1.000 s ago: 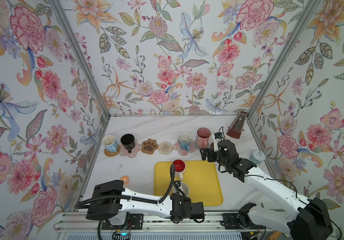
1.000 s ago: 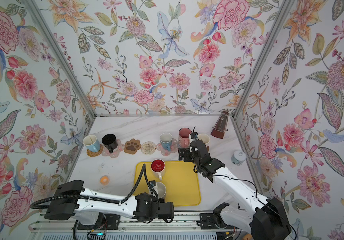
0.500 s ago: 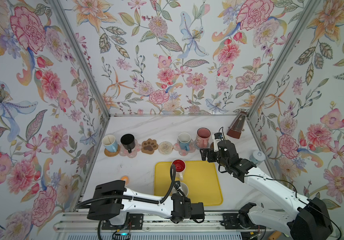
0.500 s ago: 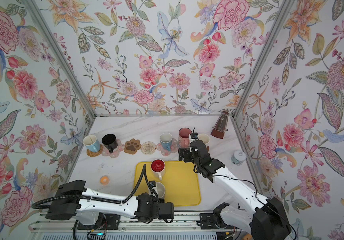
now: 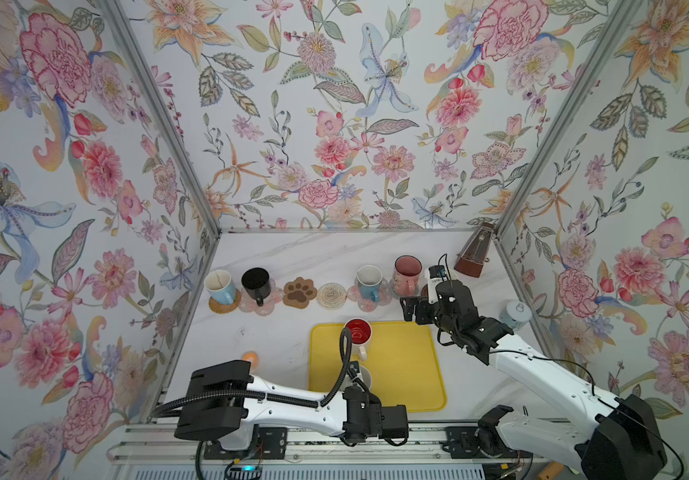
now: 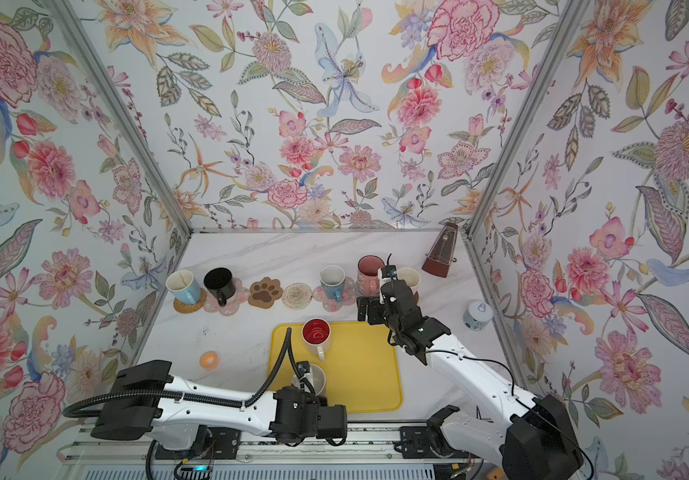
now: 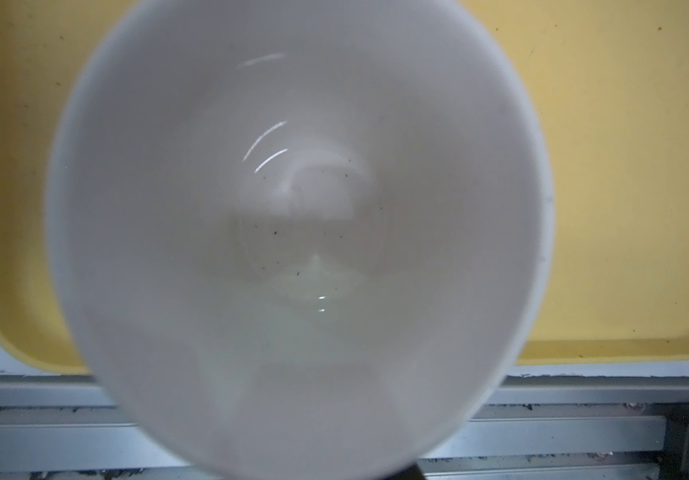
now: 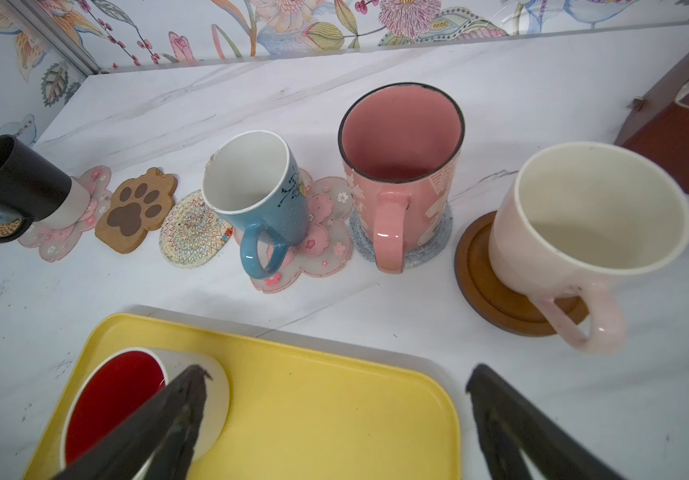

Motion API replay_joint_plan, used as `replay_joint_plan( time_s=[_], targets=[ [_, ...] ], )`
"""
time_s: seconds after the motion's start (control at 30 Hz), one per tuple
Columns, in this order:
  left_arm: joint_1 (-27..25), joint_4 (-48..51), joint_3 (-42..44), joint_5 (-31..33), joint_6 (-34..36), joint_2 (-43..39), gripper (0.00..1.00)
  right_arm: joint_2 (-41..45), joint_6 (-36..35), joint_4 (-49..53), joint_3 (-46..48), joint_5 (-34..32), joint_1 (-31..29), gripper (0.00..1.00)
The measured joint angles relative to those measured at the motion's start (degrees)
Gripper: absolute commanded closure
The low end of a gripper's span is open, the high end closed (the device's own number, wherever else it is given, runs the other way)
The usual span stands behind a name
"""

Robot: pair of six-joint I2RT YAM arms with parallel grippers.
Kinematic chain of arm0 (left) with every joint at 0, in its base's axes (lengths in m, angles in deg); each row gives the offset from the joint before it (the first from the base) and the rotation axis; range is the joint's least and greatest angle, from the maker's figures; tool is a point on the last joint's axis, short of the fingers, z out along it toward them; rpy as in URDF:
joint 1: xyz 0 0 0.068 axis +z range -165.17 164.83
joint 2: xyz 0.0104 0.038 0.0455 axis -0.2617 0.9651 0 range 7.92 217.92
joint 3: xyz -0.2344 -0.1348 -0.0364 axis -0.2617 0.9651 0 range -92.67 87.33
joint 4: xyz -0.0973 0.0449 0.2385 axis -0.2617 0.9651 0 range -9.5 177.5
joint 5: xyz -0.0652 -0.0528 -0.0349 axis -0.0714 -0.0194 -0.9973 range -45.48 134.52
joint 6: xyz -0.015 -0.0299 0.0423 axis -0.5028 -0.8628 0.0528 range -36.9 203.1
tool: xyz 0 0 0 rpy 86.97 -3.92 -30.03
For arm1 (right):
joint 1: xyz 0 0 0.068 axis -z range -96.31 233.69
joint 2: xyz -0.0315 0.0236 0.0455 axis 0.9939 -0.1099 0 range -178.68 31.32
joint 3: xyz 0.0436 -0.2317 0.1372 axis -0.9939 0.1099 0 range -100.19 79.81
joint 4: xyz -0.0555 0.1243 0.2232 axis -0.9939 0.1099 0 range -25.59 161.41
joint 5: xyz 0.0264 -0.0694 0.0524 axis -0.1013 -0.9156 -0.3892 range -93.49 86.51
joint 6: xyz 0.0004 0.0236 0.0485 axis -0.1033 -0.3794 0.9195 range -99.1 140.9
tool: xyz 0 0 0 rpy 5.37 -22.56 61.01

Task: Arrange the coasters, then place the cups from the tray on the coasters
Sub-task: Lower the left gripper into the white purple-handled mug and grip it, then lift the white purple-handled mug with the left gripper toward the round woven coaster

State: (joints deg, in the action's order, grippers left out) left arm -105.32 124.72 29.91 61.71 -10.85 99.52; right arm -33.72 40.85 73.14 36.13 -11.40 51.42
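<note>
As the left gripper (image 6: 304, 385) closed its fingers, seemingly on the white cup (image 7: 292, 228) at the tray's (image 5: 409, 374) near left edge, a lift looked ready; the right gripper (image 8: 336, 374) hovered spread wide.

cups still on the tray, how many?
2. The red-inside mug stands at the far edge of the tray; the white mug sits nearer the robot, partly hidden. No others show on it.

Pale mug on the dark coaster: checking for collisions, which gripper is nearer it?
Right. The right gripper hovers open just in front of the pale mug; the left gripper is shut on the white mug on the tray.
</note>
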Motion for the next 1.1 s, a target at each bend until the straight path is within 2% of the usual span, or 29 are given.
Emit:
replay_joint_plan(
  time_s=[0.3,0.77,0.93,1.1],
  targets=[
    [0.04,4.26,0.00,0.44,-0.52,-1.27,1.00,-0.85,0.00,-0.02,0.00,-0.02,0.17,0.01],
    [0.70,14.36,-0.74,7.80,-1.44,-13.92,1.00,-3.43,0.00,0.02,-0.02,0.02,0.17,0.01],
    [5.27,16.02,-0.74,10.54,2.80,-18.86,1.00,-3.98,0.00,0.24,-0.20,0.02,0.17,0.01],
    [15.89,13.92,-0.72,11.54,14.27,-24.94,1.00,-4.90,0.02,0.94,-1.16,0.00,0.17,0.01]
  ],
)
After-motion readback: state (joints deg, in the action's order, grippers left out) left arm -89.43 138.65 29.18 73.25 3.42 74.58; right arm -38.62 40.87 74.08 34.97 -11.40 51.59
